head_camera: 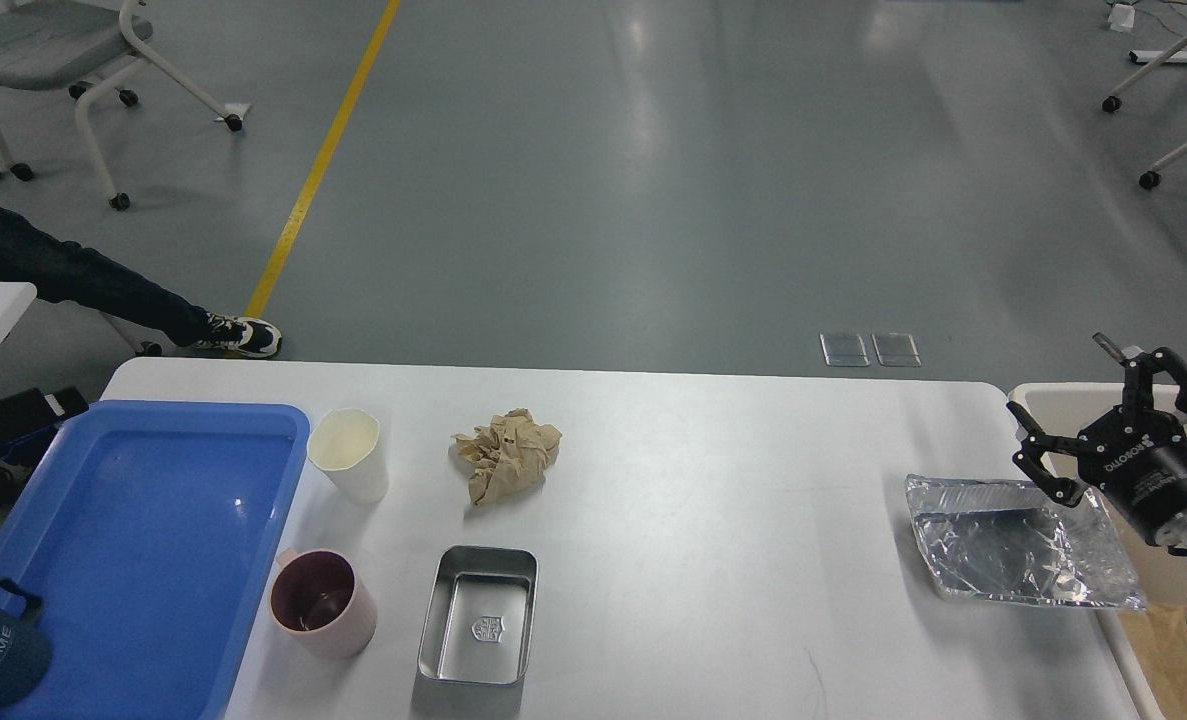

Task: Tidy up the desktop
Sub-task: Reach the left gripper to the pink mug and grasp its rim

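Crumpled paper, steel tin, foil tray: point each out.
crumpled paper (506, 455), head view, middle of the wad.
steel tin (478, 628), head view, its inner floor.
foil tray (1003, 545), head view, its crinkled floor.
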